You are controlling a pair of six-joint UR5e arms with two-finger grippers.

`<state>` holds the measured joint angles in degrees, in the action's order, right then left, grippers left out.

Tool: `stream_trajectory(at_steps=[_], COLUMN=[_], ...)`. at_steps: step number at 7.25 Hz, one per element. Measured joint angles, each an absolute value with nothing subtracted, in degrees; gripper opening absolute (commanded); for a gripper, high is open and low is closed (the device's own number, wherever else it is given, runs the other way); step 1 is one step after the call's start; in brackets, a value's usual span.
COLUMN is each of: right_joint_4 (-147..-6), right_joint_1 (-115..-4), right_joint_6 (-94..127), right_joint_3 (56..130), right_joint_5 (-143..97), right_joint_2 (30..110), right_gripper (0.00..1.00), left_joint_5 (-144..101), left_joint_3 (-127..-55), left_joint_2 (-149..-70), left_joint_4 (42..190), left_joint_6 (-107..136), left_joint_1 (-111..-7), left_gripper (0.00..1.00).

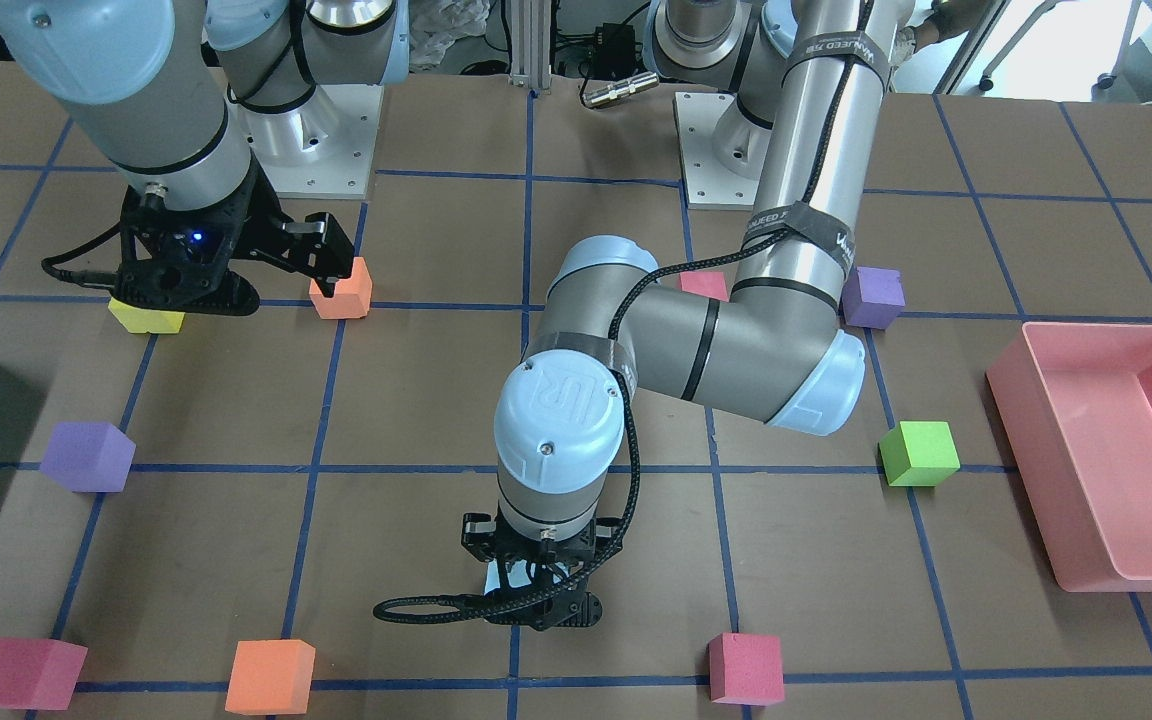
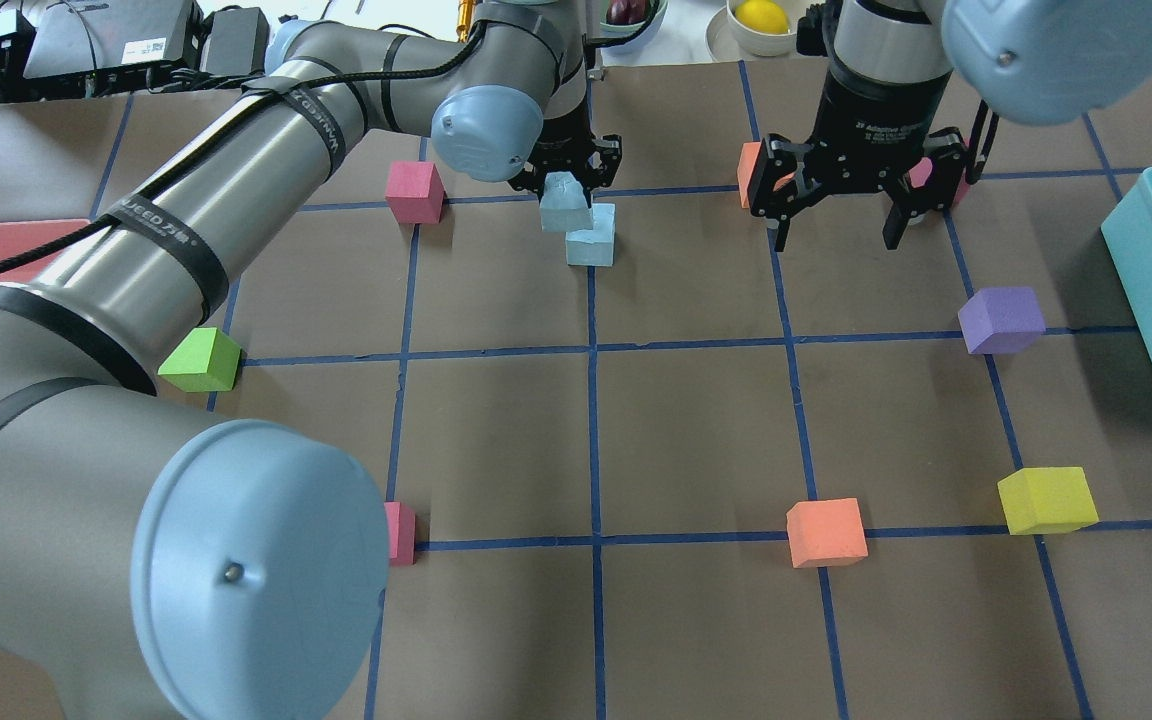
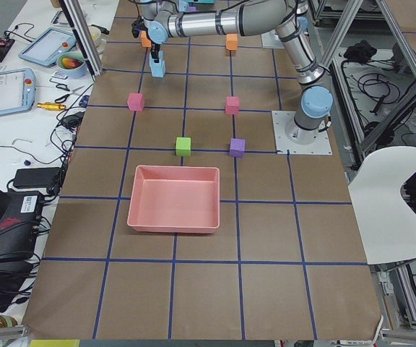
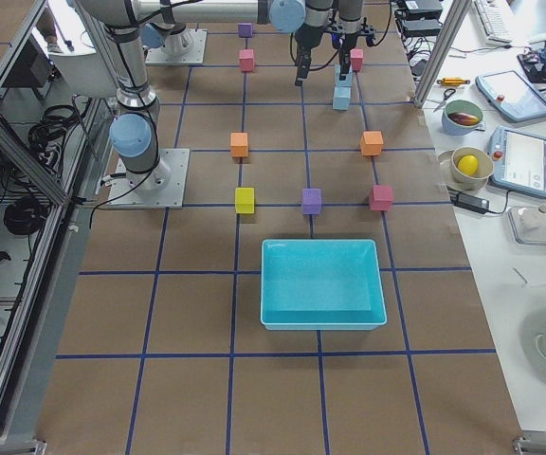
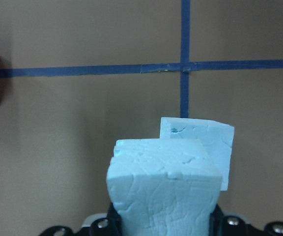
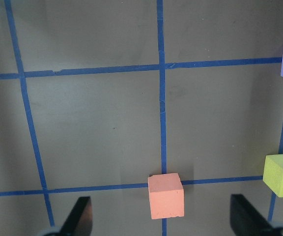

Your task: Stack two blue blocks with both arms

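Observation:
My left gripper is shut on a pale blue block and holds it above the table at the far middle. The second blue block sits on the table just beside and below it, at a tape crossing. In the left wrist view the held block fills the bottom centre and the other block lies beyond it to the right. In the front-facing view my left gripper hides most of both. My right gripper is open and empty, hovering to the right of the blue blocks; its fingers frame an orange cube on the table below.
An orange cube and a pink one sit behind my right gripper. Purple, yellow, orange, green and red cubes dot the table. A teal bin stands right, a pink bin left.

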<state>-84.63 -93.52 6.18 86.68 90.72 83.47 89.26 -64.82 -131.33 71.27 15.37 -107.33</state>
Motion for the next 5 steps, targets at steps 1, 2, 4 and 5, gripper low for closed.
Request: stream_trajectory(at_steps=[1, 2, 4, 5], right_joint_4=[-87.14, -89.21, -90.72, -90.76], right_joint_1=[-93.49, -93.28, -92.17, -91.69], right_joint_6=[6.12, 6.0, 5.83, 5.77], right_joint_3=[88.82, 89.81, 88.63, 87.47], right_joint_5=[90.76, 90.66, 90.31, 90.23], right_joint_2=[84.34, 84.63, 84.98, 85.12], right_gripper=[1.0, 1.0, 1.0, 1.0], left_joint_5=[89.14, 89.12, 89.32, 89.46], left_joint_3=[-64.21, -63.95, -63.85, -63.87], left_joint_2=[-132.26, -132.86, -133.59, -133.87], left_joint_4=[71.51, 71.52, 71.33, 71.16], left_joint_6=[15.59, 15.78, 15.83, 15.61], left_joint_1=[-107.91, -108.55, -109.08, -109.13], left_gripper=[0.0, 0.03, 1.0, 1.0])
